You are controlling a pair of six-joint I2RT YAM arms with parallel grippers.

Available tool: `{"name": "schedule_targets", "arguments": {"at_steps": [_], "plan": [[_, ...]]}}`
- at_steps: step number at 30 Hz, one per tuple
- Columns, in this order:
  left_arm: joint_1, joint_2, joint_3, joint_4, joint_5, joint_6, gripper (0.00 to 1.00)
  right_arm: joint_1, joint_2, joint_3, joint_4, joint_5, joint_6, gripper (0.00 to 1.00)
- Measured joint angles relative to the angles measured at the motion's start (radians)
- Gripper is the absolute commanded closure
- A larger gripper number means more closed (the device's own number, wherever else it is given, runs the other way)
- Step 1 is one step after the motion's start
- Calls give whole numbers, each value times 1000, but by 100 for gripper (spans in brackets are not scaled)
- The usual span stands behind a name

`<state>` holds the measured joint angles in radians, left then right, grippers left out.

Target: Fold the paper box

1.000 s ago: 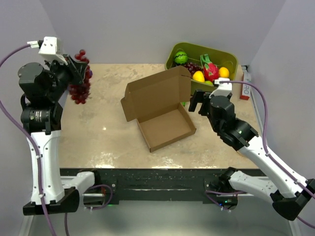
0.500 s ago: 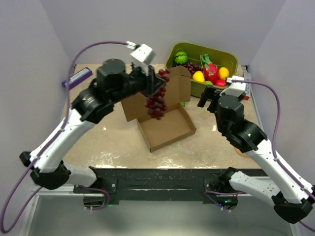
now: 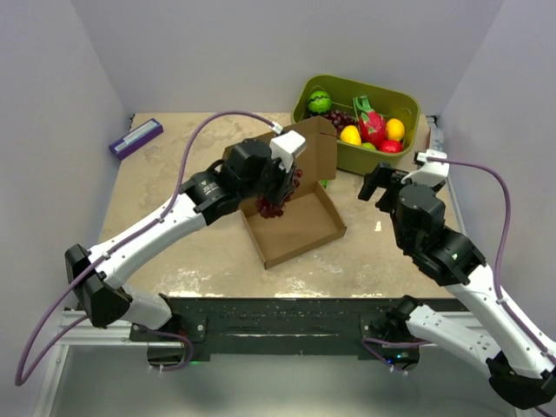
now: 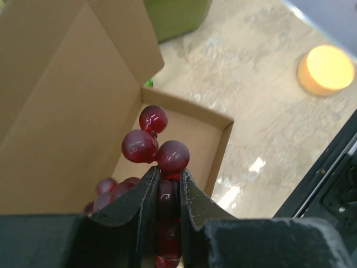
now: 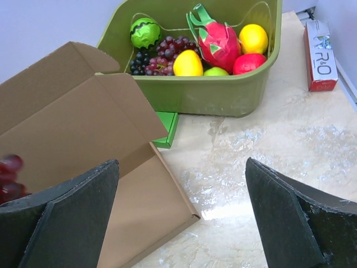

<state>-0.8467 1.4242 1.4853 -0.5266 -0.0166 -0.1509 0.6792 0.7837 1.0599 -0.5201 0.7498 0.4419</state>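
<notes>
The paper box (image 3: 300, 230) is plain brown cardboard and lies open mid-table, its lid (image 3: 300, 155) standing up behind the shallow tray. My left gripper (image 3: 276, 193) reaches over the tray's back left part, shut on a bunch of dark red grapes (image 3: 271, 206). In the left wrist view the gripper (image 4: 167, 171) pinches the grapes (image 4: 140, 147) above the tray floor (image 4: 192, 134), beside the lid (image 4: 61, 111). My right gripper (image 3: 374, 184) hovers right of the box, open and empty. Its wrist view shows the tray's right corner (image 5: 150, 206).
An olive-green bin (image 3: 408, 106) of fruit stands at the back right, its wall (image 5: 212, 95) close behind the lid. A small flat green box (image 5: 168, 129) lies between bin and paper box. A red and white carton (image 5: 320, 53) sits far right, a purple box (image 3: 135, 137) back left.
The left arm has swung from the far left across to the box and come down, carrying the grapes over the tray. The right gripper has drawn back to the right.
</notes>
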Motion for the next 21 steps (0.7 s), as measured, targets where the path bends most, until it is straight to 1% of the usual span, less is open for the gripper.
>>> {"name": "schedule_targets", "arguments": {"at_steps": [6, 10, 16, 21], "plan": [[0, -17, -210, 39, -18, 3, 100, 0, 4, -32, -3, -10, 19, 2], [0, -24, -304, 47, -17, -3, 100, 0, 8, -38, -4, -16, 28, 2], [0, -41, -374, 66, -9, -14, 100, 0, 8, -40, -3, -28, 30, 2], [0, -35, -384, 83, 1, -13, 100, 0, 14, -40, -3, -35, 36, 2]]}}
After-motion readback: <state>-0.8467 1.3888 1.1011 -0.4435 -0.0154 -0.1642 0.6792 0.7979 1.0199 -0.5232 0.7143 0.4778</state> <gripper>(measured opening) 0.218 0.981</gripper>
